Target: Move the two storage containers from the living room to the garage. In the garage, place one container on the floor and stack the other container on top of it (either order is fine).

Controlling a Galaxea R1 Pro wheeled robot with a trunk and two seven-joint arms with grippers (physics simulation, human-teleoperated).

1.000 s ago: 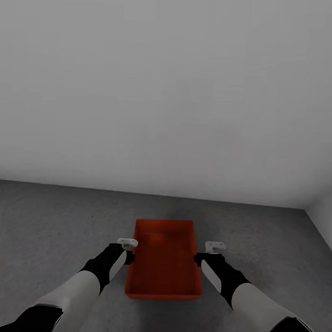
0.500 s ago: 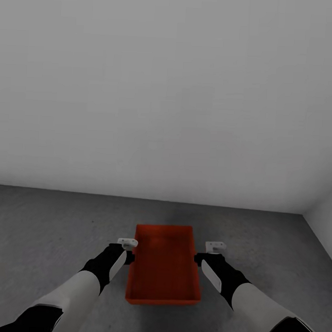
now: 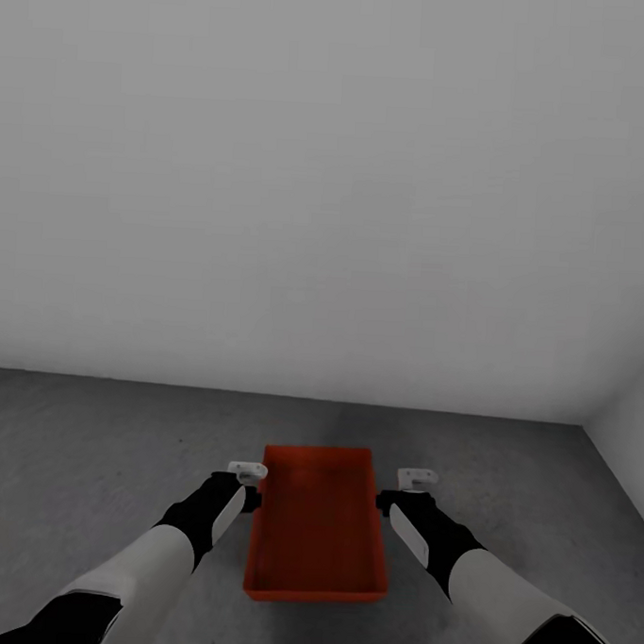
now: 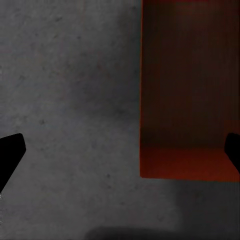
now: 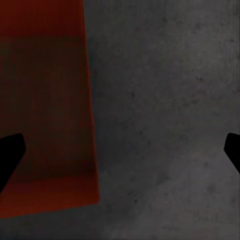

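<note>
1. Wall [image 3: 330, 171]: plain grey-white, meets a side wall at the far right. Bare room, reads as the garage.
2. Floor [image 3: 89, 442]: dark speckled concrete, runs from the wall base to the robot. Right surface for the drop.
3. Bin [image 3: 317, 525]: one orange-red open-top bin, long axis pointing away from the robot, centred between the arms, a short way from the wall. Inside looks empty. Its shadow sits tight under its edges in the wrist views, so I judge it rests on the floor rather than being carried; cannot confirm contact.
4. Left gripper [image 3: 249, 483]: just beside the bin's left wall, near the far end. In the left wrist view the fingertips [image 4: 11, 152] are spread wide, straddling the wall with nothing pinched.
5. Right gripper [image 3: 410, 489]: mirror position by the right wall, slightly further off. Its fingertips [image 5: 10, 155] are also spread wide and grip nothing.
6. Why symmetric: a long shallow bin needs a two-sided hold to stay level; with both grippers apart this looks like a set-down pose.
7. Judgement: this would be the base bin; the second one must still go on top.
</note>
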